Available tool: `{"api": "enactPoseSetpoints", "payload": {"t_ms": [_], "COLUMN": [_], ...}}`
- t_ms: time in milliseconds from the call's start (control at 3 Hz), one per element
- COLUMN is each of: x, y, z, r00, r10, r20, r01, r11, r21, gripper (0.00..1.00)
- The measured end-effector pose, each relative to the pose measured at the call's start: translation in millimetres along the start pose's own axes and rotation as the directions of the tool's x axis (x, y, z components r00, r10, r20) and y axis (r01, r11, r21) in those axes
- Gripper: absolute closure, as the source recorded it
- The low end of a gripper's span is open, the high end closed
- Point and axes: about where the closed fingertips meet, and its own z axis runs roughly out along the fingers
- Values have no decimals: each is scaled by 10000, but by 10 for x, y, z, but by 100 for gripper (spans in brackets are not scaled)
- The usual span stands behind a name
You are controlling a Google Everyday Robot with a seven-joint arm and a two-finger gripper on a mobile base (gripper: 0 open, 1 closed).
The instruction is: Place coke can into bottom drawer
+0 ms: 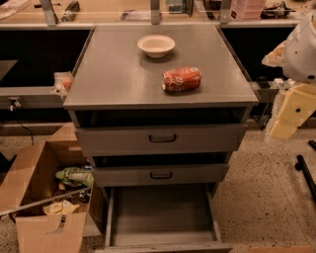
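Observation:
The coke can (181,79) is red with white lettering. It lies on its side on the grey cabinet top (113,79), right of centre and near the front edge. The bottom drawer (160,212) is pulled out, and its flat grey floor is bare. My arm (296,74) comes in at the right edge. My gripper (303,165) shows as cream-coloured parts on the right, beside the cabinet. It is well away from the can and holds nothing that I can see.
A white bowl (156,45) stands at the back of the cabinet top. The two upper drawer fronts (162,139) with black handles stand slightly ajar. An open cardboard box (44,197) with rubbish sits on the floor to the left. A counter (148,15) runs behind the cabinet.

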Motion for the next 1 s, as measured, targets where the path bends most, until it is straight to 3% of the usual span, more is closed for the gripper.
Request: {"api": "enactPoseSetpoints", "payload": {"t_ms": [667,1000], "x": [-20,-113], "y": [-88,-524], "z": [10,192], "r00": [9996,9939], "r10": [-52,-416], "r20": [288,1026], "r01": [47,364], "r11": [9999,9980], "r21": [159,523], "gripper": [0,0]}}
